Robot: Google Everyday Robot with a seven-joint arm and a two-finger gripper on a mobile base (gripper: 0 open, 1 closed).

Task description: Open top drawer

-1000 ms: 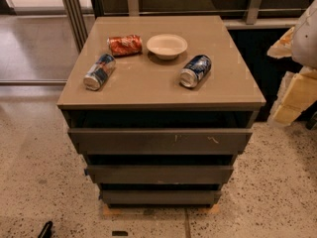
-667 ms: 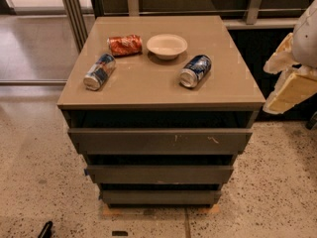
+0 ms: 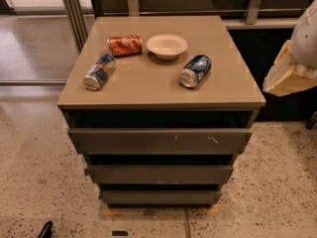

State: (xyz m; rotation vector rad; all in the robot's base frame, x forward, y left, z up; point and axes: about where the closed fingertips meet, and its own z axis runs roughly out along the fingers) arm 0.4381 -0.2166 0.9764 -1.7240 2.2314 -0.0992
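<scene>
Gripper [image 3: 289, 78] at far right edge of view, off the cabinet's [image 3: 163, 90] right side, well above its top. Whether spread or closed: closing. Top drawer [image 3: 159, 141] lower than the gripper and toward mid-frame, well apart from it, dark gap above its front. On the cabinet top, going away from the gripper: blue can [image 3: 195, 71] nearest, bowl [image 3: 167, 46], orange can [image 3: 125, 45], second blue can [image 3: 99, 72] farthest

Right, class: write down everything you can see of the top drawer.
The top drawer is the widest of three: a flat, handleless, dark grey-brown front with small pale scratches right of centre. It sits level under the tabletop, a dark gap between. Nothing touches it; the gripper hangs off to its upper right.
</scene>
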